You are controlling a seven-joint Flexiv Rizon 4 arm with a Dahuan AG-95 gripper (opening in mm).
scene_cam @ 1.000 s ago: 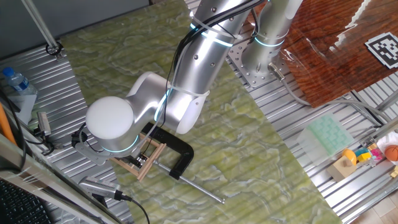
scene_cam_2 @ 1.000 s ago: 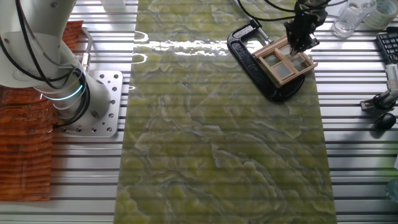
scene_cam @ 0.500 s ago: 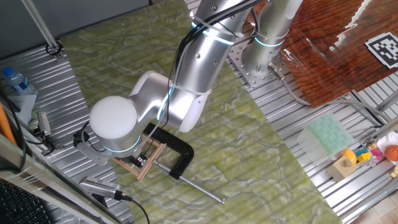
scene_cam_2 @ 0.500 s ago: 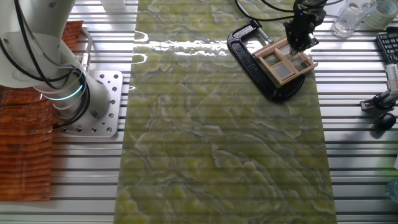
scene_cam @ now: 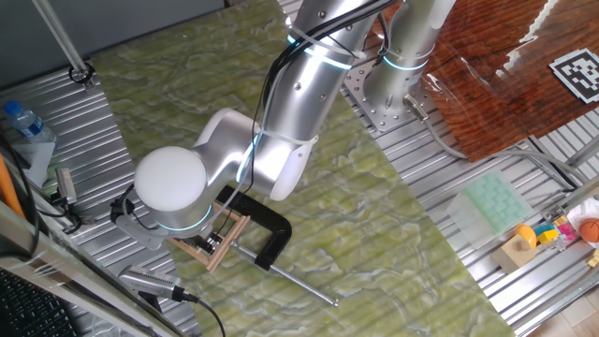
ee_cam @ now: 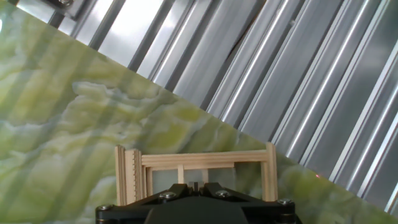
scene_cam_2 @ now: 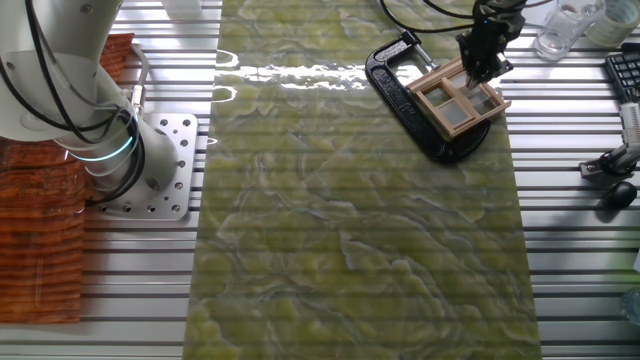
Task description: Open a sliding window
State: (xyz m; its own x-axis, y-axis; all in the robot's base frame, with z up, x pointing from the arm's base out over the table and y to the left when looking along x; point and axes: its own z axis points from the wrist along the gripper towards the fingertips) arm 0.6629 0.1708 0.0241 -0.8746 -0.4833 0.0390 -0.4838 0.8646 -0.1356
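Observation:
The sliding window (scene_cam_2: 458,100) is a small light-wood frame with greyish panes and a wooden cross, lying on the green mat across a black C-clamp (scene_cam_2: 400,85). My gripper (scene_cam_2: 478,72) stands over its far edge, pointing down. In the hand view the black fingers (ee_cam: 171,194) are closed together on a thin wooden bar of the window (ee_cam: 205,160), with the gripper (ee_cam: 196,185) at its middle. In one fixed view the arm's white wrist hides most of the window (scene_cam: 213,251) and the fingers.
The clamp's steel screw rod (scene_cam: 304,285) sticks out over the mat. Ribbed metal table (ee_cam: 298,74) lies just beyond the mat edge. A bottle (scene_cam: 23,122), cables and tools sit at the left edge; glassware (scene_cam_2: 565,30) is near the window.
The arm's wrist has shifted very slightly to the right in one fixed view. The window and clamp look unmoved.

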